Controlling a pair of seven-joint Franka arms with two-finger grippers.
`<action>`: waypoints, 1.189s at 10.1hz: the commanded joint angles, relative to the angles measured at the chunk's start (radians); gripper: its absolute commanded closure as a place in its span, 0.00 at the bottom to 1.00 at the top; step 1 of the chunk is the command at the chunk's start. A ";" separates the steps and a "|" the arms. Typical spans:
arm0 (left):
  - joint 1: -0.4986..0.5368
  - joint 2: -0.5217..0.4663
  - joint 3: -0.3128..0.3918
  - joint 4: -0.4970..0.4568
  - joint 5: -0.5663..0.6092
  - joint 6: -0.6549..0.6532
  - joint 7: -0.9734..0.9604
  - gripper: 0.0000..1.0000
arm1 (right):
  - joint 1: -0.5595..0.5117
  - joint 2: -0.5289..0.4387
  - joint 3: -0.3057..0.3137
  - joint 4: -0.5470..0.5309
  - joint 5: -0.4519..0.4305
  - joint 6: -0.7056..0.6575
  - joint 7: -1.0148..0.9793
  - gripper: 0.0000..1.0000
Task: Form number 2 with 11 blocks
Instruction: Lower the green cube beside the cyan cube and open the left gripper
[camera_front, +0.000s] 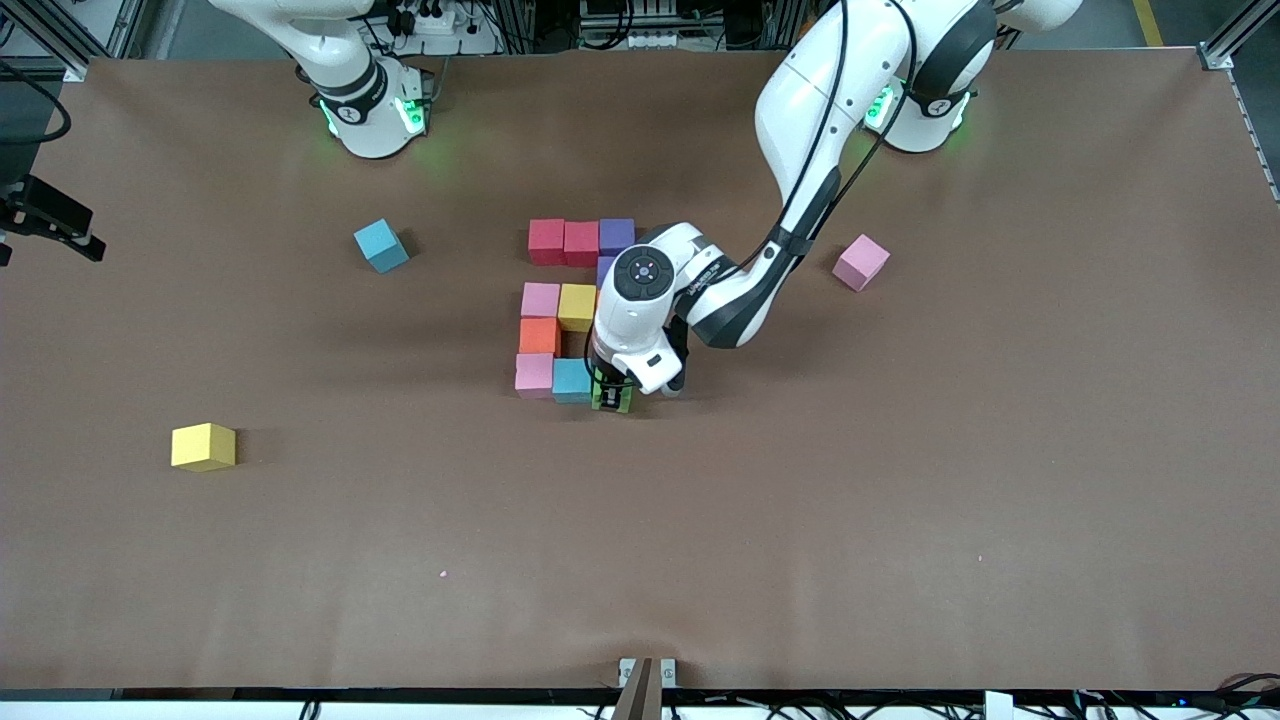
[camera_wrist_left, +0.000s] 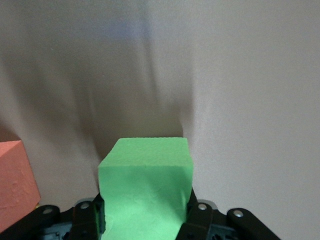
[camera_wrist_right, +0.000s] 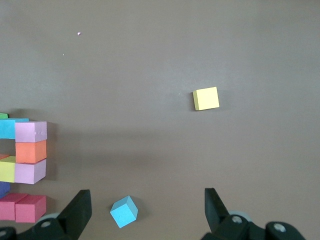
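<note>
My left gripper (camera_front: 612, 396) is shut on a green block (camera_front: 613, 400), low over the table beside a light blue block (camera_front: 572, 380). In the left wrist view the green block (camera_wrist_left: 146, 185) fills the space between the fingers (camera_wrist_left: 197, 215). The part-built number 2 (camera_front: 560, 310) is made of two red blocks (camera_front: 563, 242), a purple one (camera_front: 616, 236), pink (camera_front: 540, 299), yellow (camera_front: 577, 305), orange (camera_front: 539, 336), pink (camera_front: 534, 374) and the light blue block. The left arm covers part of it. My right gripper (camera_wrist_right: 146, 196) waits open, high over a loose light blue block (camera_wrist_right: 123, 211).
Loose blocks lie apart from the figure: a light blue one (camera_front: 381, 245) toward the right arm's end, a yellow one (camera_front: 203, 446) nearer the front camera, and a pink one (camera_front: 861, 262) toward the left arm's end. A brown mat (camera_front: 800, 520) covers the table.
</note>
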 joint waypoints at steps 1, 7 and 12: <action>-0.020 0.017 0.016 0.030 -0.023 -0.035 -0.046 0.94 | 0.000 0.001 0.002 0.008 -0.008 -0.011 -0.001 0.00; -0.020 0.017 0.010 0.030 -0.024 -0.082 -0.082 0.93 | 0.000 -0.005 0.003 0.012 -0.008 -0.025 0.001 0.00; -0.026 0.019 0.016 0.030 -0.021 -0.071 -0.080 0.00 | -0.003 -0.005 -0.001 0.013 -0.005 -0.025 0.001 0.00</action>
